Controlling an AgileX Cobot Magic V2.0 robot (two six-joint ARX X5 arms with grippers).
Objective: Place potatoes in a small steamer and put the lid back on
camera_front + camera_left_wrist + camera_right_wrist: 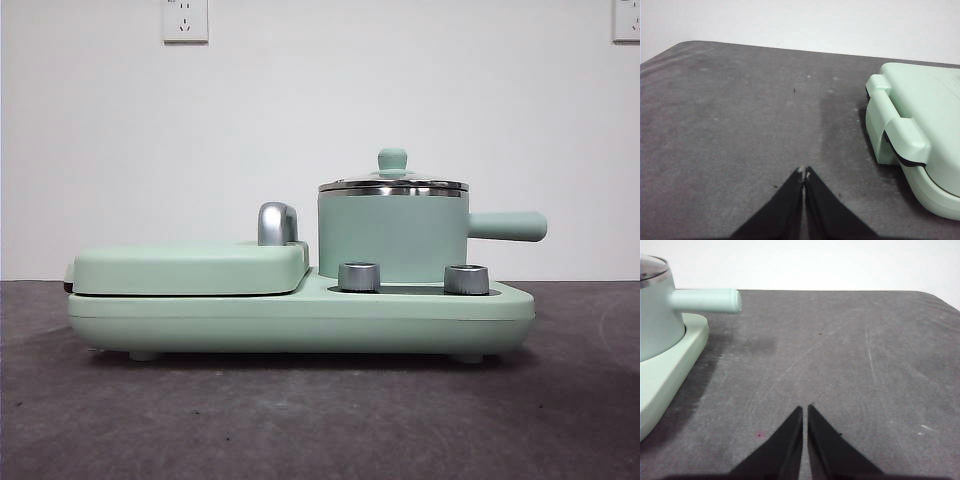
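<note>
The dark grey felt-like desk (pixel 300 420) lies nearest, bare in front of the long mint-green cooker base (pixel 300 320) that stands on it. On that base's right half sits the small mint-green cylindrical steamer (pixel 392 238) with its steel rim, straight side handle pointing away from the base's middle, and the round glass lid (pixel 393 184) with its green knob resting on top — whether the potato is inside cannot be seen. The flat green hinged grill plate (pixel 190 268) covers the base's left half. Off the grill end, the left gripper (pixel 804 172) hangs above the desk, jaws pressed together; off the handle end, the right gripper (pixel 805 410) likewise — jaws all but touching.
</note>
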